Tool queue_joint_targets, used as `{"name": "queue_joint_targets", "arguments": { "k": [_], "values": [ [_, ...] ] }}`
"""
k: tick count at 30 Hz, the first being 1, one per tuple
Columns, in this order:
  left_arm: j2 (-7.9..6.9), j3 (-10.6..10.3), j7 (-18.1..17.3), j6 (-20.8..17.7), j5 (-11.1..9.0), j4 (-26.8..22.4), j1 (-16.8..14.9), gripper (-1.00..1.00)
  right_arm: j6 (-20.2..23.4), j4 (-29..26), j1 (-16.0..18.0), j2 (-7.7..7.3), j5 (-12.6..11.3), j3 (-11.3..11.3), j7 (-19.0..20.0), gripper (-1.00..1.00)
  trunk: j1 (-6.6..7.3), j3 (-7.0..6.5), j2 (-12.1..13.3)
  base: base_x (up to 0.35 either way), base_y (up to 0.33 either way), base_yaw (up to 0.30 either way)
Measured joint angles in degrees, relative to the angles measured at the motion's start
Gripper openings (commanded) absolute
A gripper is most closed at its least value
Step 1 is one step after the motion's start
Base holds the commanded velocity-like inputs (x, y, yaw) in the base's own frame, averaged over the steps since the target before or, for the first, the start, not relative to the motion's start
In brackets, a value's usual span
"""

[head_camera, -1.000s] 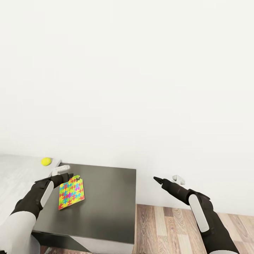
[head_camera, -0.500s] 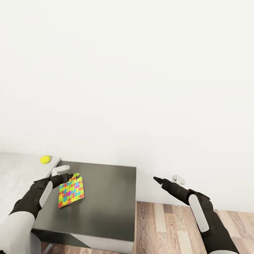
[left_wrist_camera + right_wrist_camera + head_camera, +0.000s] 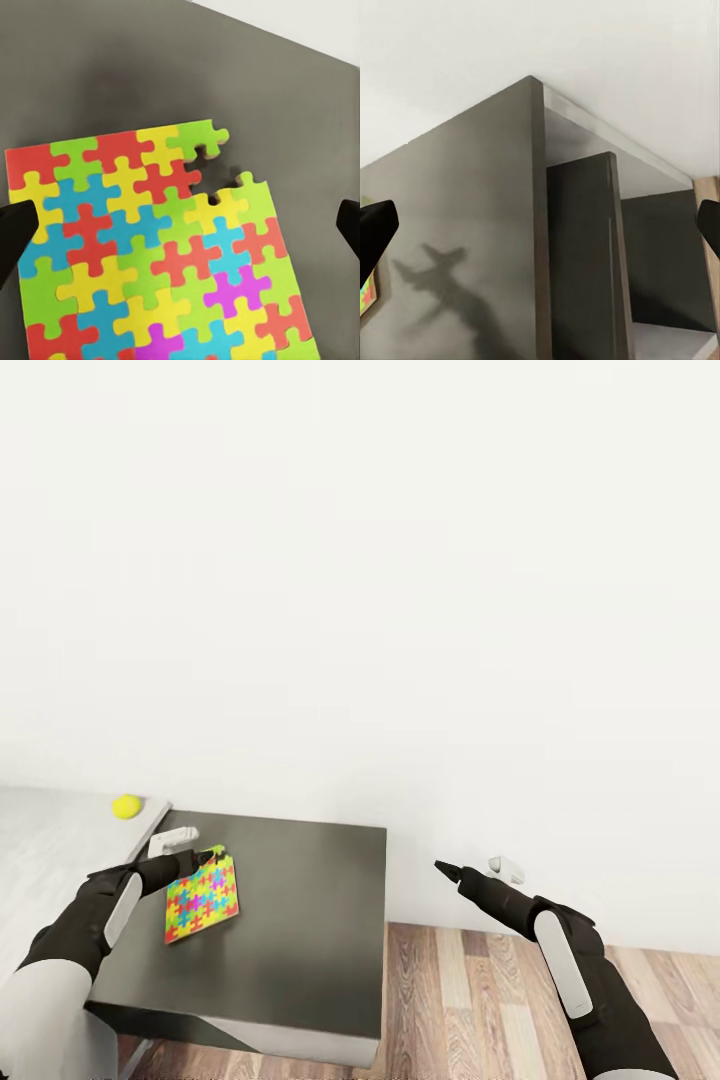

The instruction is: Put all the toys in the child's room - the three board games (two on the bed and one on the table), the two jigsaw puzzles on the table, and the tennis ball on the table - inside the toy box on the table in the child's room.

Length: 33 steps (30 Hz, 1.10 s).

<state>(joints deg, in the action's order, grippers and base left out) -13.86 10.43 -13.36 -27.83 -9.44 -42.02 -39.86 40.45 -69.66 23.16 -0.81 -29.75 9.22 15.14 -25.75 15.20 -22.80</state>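
Jigsaw puzzle [image 3: 161,255] now slightly higher in view, between left fingers [image 3: 15,236].

Two black robot arms are showing white upper sleeves and white oval forearm panels, each tapering into a slim black gripper with a white wrist block.

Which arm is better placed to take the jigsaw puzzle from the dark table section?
Left. Its pincer hangs open right at the puzzle, fingers either side in the wrist view. The right pincer is off the table, over the floor.
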Motion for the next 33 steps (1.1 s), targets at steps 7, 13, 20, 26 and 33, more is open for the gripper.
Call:
{"name": "queue_joint_targets", "arguments": {
  "k": [7,13,20,26,33],
  "values": [
    [-0.55,0.28,-0.26,-0.04,-0.09,0.01,0.00,1.00,0.00,0.00,0.00,0.00,0.04,-0.02,0.00,1.00,0.00,0.66,0.00,0.000,0.000,0.000],
    [-2.06,1.79,-0.19,-0.38,-0.08,-0.01,0.00,1.00,0.00,0.00,0.00,0.00,0.04,-0.01,0.00,1.00,0.00,1.22,0.00,0.000,0.000,0.000],
    [-2.37,3.10,-0.07,-0.56,-0.05,-0.02,0.00,1.00,-0.07,0.00,0.00,0.00,0.08,-0.02,0.00,1.00,0.00,1.88,0.00,0.000,0.000,0.000],
    [-2.34,3.26,0.35,-0.69,-0.06,-0.02,0.00,1.00,-0.08,0.00,0.00,0.00,0.09,-0.02,0.00,1.00,0.00,2.45,0.00,0.000,0.000,0.000],
    [-2.25,3.22,0.33,-0.68,-0.06,-0.02,0.00,1.00,-0.09,0.00,0.00,0.00,0.09,-0.02,0.00,1.00,0.00,3.11,-0.01,0.000,0.000,0.000]
  ]
}}
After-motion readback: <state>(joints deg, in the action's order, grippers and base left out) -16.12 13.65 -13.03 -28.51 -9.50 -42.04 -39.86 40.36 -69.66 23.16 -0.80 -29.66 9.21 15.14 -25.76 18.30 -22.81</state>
